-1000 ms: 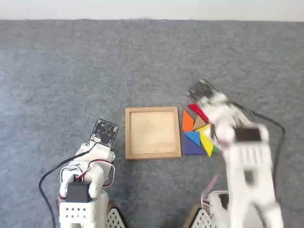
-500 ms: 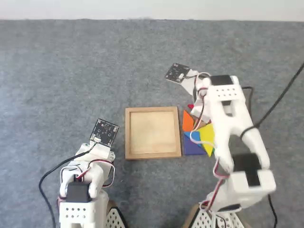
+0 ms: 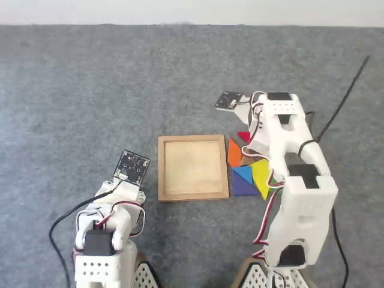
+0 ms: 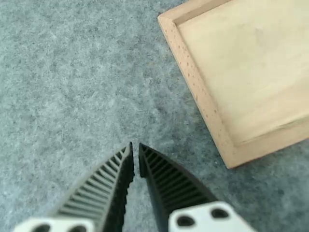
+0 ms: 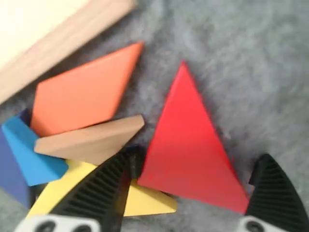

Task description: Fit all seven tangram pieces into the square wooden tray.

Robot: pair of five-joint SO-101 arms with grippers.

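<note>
The square wooden tray (image 3: 193, 168) lies in the middle of the grey carpet with nothing in it. Just to its right lies a cluster of pieces: orange (image 3: 234, 153), red (image 3: 243, 137), blue (image 3: 243, 174), yellow (image 3: 261, 174) and purple (image 3: 242, 188). My right gripper (image 5: 195, 162) is open and straddles the red triangle (image 5: 188, 140), one finger (image 5: 104, 188) by the wood-coloured triangle (image 5: 89, 140). The orange parallelogram (image 5: 82, 94) lies next to the tray's rim (image 5: 58, 36). My left gripper (image 4: 135, 147) is shut on nothing, over bare carpet beside the tray's rim (image 4: 193, 82).
The right arm (image 3: 294, 162) lies over the right side of the piece cluster and hides part of it. The left arm (image 3: 114, 210) sits at the tray's lower left. Open carpet stretches behind and left of the tray.
The right arm has swung forward over the pieces and settled lower, with its gripper now around the red triangle. The left arm and the tray have not moved.
</note>
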